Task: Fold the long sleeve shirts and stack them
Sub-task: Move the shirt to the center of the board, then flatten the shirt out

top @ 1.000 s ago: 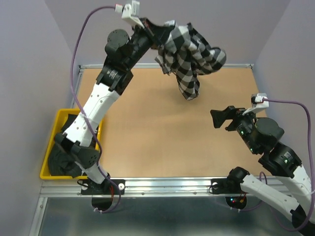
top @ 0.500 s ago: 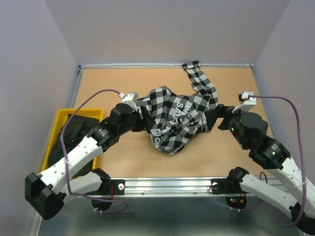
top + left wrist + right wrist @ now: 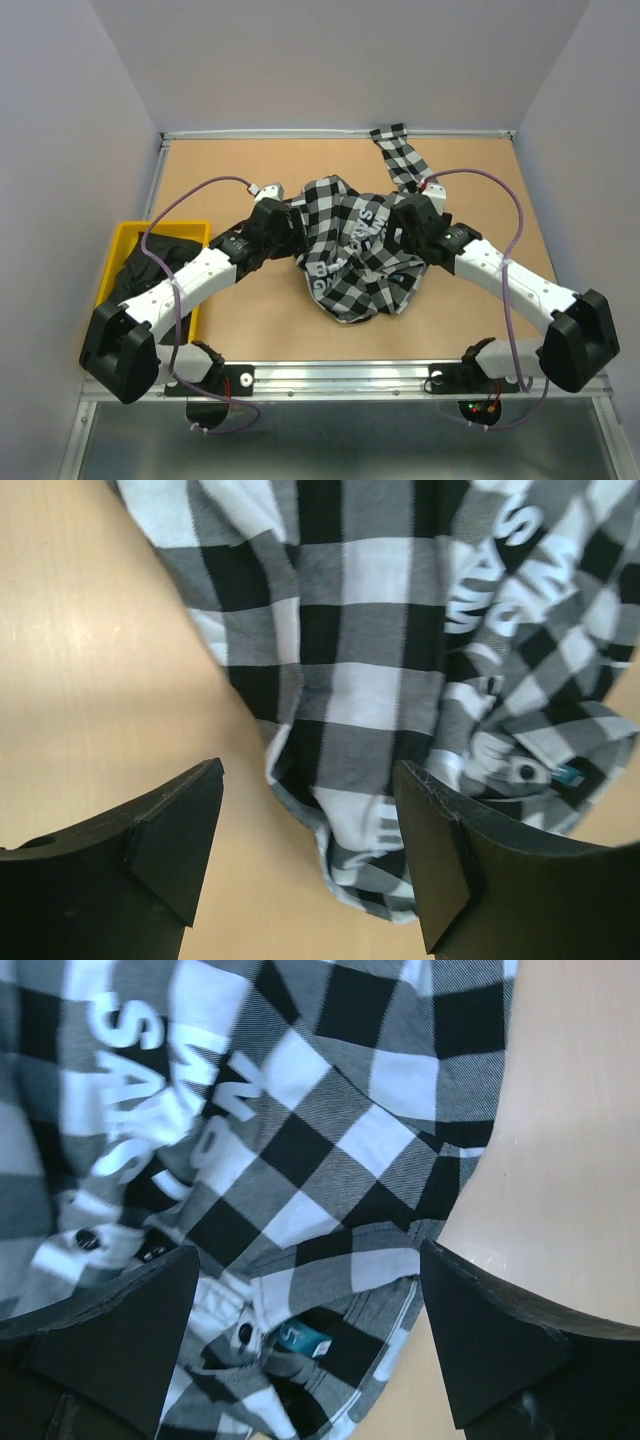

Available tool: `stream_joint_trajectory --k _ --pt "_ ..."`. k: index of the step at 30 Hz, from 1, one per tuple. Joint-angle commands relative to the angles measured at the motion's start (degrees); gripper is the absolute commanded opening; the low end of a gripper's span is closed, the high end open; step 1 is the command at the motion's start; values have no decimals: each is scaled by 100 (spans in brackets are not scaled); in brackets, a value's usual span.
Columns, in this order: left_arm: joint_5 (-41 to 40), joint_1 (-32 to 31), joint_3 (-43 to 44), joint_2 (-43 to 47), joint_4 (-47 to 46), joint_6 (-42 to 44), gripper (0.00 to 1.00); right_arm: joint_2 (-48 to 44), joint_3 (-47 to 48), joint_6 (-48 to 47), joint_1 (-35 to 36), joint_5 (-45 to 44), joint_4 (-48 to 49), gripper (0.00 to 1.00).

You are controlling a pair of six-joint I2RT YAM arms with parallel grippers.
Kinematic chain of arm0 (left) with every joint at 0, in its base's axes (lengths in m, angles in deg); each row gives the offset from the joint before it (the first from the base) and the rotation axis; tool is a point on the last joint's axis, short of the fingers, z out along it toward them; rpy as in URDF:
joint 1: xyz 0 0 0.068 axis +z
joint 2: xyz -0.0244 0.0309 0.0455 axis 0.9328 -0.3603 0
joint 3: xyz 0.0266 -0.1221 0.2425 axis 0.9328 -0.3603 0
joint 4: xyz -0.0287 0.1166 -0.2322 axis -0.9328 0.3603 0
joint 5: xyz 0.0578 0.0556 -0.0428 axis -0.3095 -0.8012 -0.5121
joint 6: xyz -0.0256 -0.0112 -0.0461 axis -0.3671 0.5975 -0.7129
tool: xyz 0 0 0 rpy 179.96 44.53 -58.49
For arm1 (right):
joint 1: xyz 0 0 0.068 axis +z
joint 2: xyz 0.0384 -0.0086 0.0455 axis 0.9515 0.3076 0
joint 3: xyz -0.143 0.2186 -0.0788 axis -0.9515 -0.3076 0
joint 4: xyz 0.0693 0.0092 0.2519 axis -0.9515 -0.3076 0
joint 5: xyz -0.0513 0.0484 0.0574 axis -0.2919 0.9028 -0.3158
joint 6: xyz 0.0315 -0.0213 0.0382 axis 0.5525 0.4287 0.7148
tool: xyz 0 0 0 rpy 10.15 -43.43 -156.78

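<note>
The black-and-white check shirt point(image 3: 355, 255) lies crumpled on the middle of the table, one sleeve point(image 3: 400, 155) trailing to the back edge. White lettering point(image 3: 140, 1070) shows across the checks. My left gripper point(image 3: 290, 228) is open at the shirt's left edge, and a hem fold point(image 3: 350, 810) lies below its fingers point(image 3: 170, 840). My right gripper point(image 3: 408, 222) is open over the shirt's right side, above the collar with a teal tag point(image 3: 305, 1340). The plain black shirt point(image 3: 140, 265) lies in the bin at the left.
A yellow bin point(image 3: 160, 228) stands at the table's left edge beside the left arm. Bare wooden tabletop point(image 3: 250, 330) surrounds the shirt. A metal rail point(image 3: 330, 375) runs along the near edge, and purple walls close in the back and sides.
The left gripper brought the check shirt down from high at the back onto the table and let go. The right arm swung in to the shirt's right side.
</note>
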State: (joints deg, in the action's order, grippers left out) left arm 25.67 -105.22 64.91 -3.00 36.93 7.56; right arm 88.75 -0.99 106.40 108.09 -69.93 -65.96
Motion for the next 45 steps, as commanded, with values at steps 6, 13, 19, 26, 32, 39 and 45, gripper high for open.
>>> stream_joint_trajectory --k 6,13,19,26,32,39,45 --pt "22 662 112 -139 -645 647 79 728 -510 728 -1050 631 896 81" --pt "330 900 -108 -165 -856 814 79 1054 -642 798 -1509 1158 1063 65" --pt "489 900 -29 -349 -1093 772 79 1063 -800 632 -1711 1730 1108 70" --pt "147 918 340 -1053 -909 648 79 756 -1055 500 -2072 2231 1090 70" --pt "49 1058 375 -1413 -1164 508 79 307 -1222 324 -2072 2838 1029 72" --pt "401 1278 630 -2230 -1498 236 78 333 -1433 385 -2072 3383 1002 74" --pt "550 1357 762 -2819 -1823 42 73 588 -1416 500 -2072 3453 1055 71"
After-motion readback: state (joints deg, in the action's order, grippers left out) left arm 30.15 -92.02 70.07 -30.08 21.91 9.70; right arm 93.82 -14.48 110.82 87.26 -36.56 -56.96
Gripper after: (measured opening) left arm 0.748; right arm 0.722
